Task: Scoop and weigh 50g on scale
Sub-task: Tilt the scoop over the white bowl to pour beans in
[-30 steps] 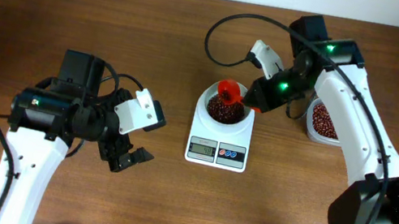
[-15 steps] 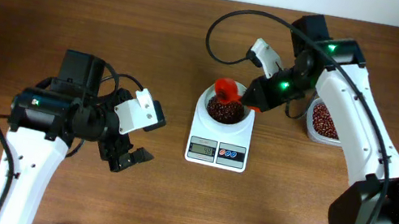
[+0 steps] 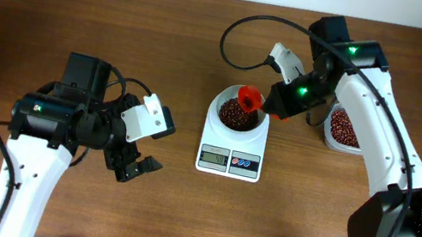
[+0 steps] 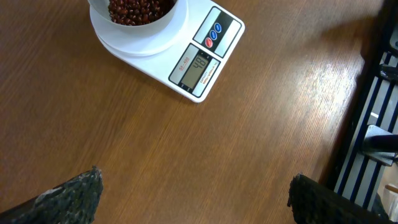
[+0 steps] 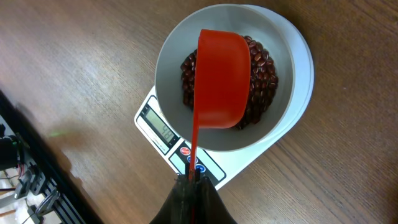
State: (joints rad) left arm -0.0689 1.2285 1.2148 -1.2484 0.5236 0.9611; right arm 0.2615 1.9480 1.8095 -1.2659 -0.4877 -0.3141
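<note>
1. The scale [image 3: 230, 151] sits mid-table, display and buttons on its 6 o'clock edge, the bowl [image 3: 237, 114] on its platform.
2. The bowl holds dark red beans [image 5: 264, 74].
3. The right gripper [image 3: 272, 106] is clamped tight on the thin handle of a red scoop [image 3: 249, 99].
4. In the overhead view the bowl lies at about 8 o'clock of the right gripper, close by; the scoop's cup hangs over the bowl's 1 o'clock side.
5. In the right wrist view the cup covers the middle of the beans, handle running straight back to the pinched fingers.
6. A tub [image 3: 341, 128] of beans stands at 3 o'clock of the right gripper.
7. The left gripper [image 3: 140, 167] hangs over bare table [image 3: 79, 25], fingers spread wide and holding nothing.
8. The scale lies at about 2 o'clock of the left gripper, well apart.
</note>
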